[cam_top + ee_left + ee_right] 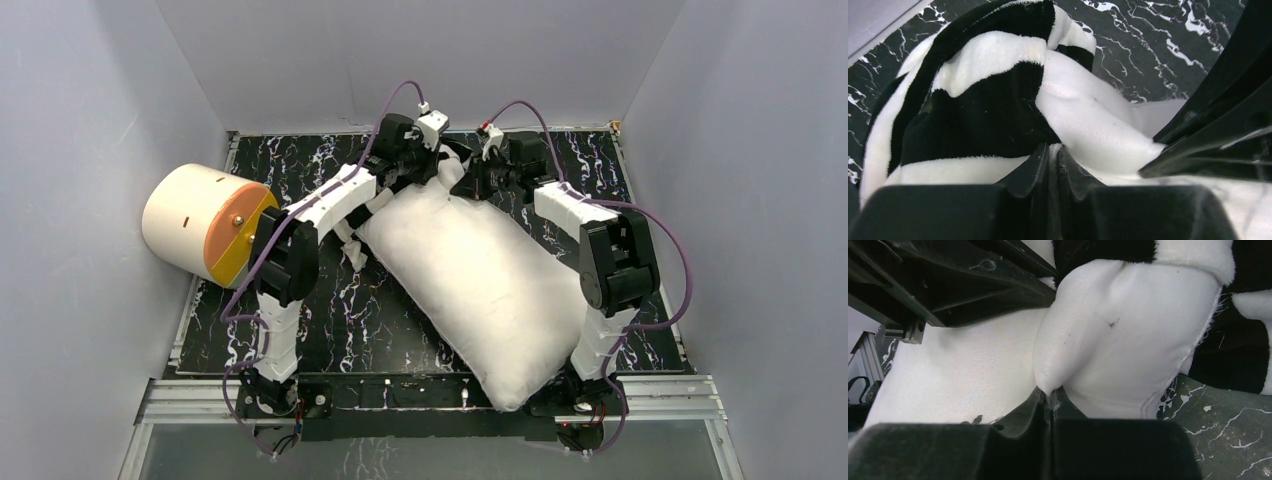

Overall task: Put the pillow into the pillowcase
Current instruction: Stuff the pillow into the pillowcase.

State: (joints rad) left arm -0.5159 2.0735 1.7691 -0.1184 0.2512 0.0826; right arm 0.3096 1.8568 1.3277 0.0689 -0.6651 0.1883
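Observation:
The white pillow (480, 280) lies diagonally on the table, from the far middle to the near edge. The black and white striped pillowcase (983, 100) is bunched at the pillow's far end; in the top view the arms mostly hide it. My left gripper (438, 163) (1053, 150) is shut on a white edge of the pillowcase. My right gripper (478, 180) (1050, 392) is shut on a fold of the pillowcase's white inner side (1128, 340), right beside the pillow (953, 375). The two grippers are close together.
A cream cylinder with an orange face (205, 225) lies at the table's left edge. The black marbled tabletop (360, 320) is walled by grey panels at the left, back and right. A metal rail runs along the near edge (400, 395).

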